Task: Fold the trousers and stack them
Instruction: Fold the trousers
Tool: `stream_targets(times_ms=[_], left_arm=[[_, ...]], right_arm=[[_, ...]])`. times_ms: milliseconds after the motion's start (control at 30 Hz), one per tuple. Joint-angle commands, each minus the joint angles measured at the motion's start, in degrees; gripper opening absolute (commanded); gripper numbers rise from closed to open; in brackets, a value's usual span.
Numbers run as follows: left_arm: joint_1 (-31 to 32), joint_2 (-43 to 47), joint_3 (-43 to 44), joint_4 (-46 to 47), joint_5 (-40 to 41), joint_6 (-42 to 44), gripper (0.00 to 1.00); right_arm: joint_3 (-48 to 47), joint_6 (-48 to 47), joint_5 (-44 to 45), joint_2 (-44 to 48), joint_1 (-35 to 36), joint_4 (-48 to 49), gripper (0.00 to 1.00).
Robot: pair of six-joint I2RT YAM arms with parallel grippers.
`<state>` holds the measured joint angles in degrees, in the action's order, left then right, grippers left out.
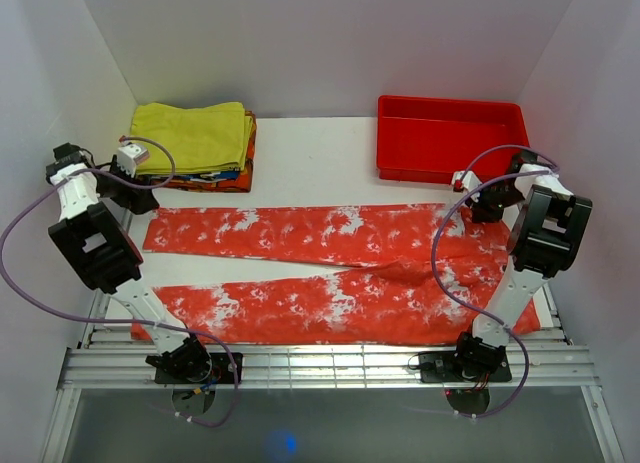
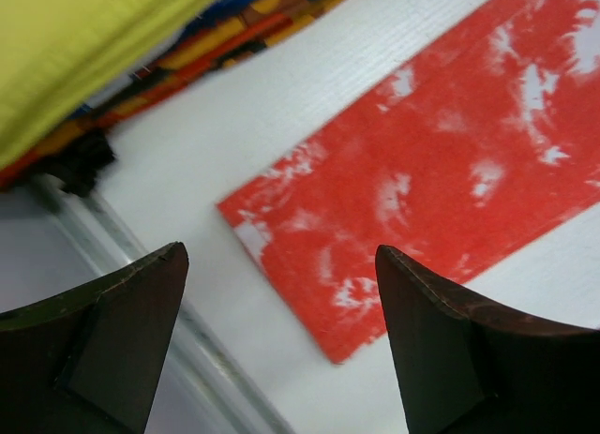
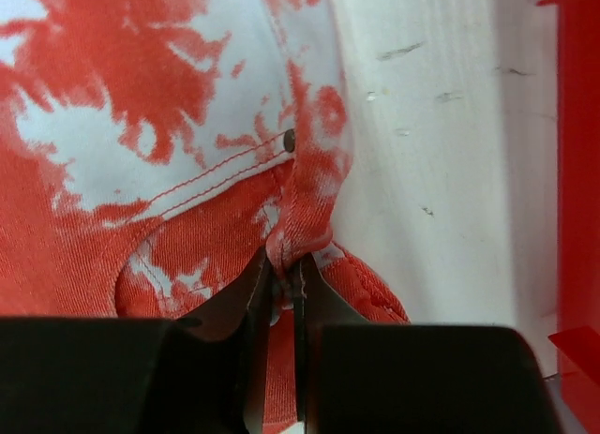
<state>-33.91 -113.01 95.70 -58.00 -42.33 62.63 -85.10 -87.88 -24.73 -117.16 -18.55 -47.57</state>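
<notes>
The trousers (image 1: 330, 273) lie spread flat on the table (image 1: 310, 163), both legs stretching left and the waist at the right. The right gripper (image 3: 284, 265) is pinched tight on a raised fold of cloth at the waist end. The left gripper (image 2: 279, 251) hovers with its fingers wide apart over the far leg's cuff, near the folded yellow cloth (image 1: 195, 133).

The overhead view is bright and even; diffuse light comes from above, so the white desk (image 1: 310, 153) carries almost no shadow. A faint blue reflection sits at the bottom centre. The left wrist view is soft: the yellow garment (image 2: 84, 50) in the upper left is blurred, and the dark jaws at the bottom are out of focus. The right wrist view is sharp on the weave of the trousers (image 3: 141, 97) in the middle; its jaws at the bottom are nearly black.
</notes>
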Motion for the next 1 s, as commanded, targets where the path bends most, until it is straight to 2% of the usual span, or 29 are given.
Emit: stream_targets(times_ms=[0, 100, 200, 400, 533, 600, 667, 700, 767, 800, 867, 967], left_arm=[[0.1, -3.2, 7.6, -3.4, -3.3, 13.5, 0.91], [1.1, -10.5, 15.4, -10.7, -1.5, 18.7, 0.89], [2.4, -15.7, 19.6, -11.0, -1.2, 19.5, 0.88], [5.9, -20.3, 20.8, -9.8, -0.2, 23.8, 0.88], [8.0, -23.1, 20.7, -11.8, 3.7, 27.0, 0.87], [8.0, -24.5, 21.0, -13.0, 6.6, 28.7, 0.83], [7.7, -26.6, 21.1, -14.3, 9.4, 29.5, 0.77], [7.4, -27.0, 21.0, -14.6, 11.1, 30.1, 0.68], [6.5, -27.9, 20.6, -15.8, 12.4, 30.6, 0.56], [6.2, -28.0, 20.1, -16.6, 13.5, 31.0, 0.46], [5.9, -27.3, 18.7, -17.1, 14.4, 31.4, 0.36], [5.8, -25.0, 15.1, -17.7, 14.7, 31.9, 0.15]], right_arm=[[4.9, -6.5, 3.1, 3.9, 0.4, -1.6, 0.08], [4.9, -7.4, 2.4, 6.6, 0.4, -2.3, 0.08], [3.7, -7.3, 2.5, 7.1, 0.5, -3.0, 0.08], [3.4, -6.9, 3.0, 7.0, 0.9, -3.0, 0.08], [3.9, -6.6, 3.2, 7.1, 1.1, -2.3, 0.08], [3.8, -6.6, 3.2, 7.2, 1.4, -2.3, 0.08], [3.6, -6.5, 2.8, 7.6, 1.5, -2.2, 0.08], [3.5, -6.5, 2.4, 7.7, 1.5, -2.3, 0.08], [3.2, -6.7, 2.1, 8.2, 1.4, -2.7, 0.08], [2.9, -6.8, 1.9, 8.4, 1.4, -2.7, 0.08], [2.4, -6.6, 1.6, 9.0, 1.4, -2.5, 0.08], [1.1, -5.6, 1.0, 10.0, 1.5, -2.5, 0.08]])
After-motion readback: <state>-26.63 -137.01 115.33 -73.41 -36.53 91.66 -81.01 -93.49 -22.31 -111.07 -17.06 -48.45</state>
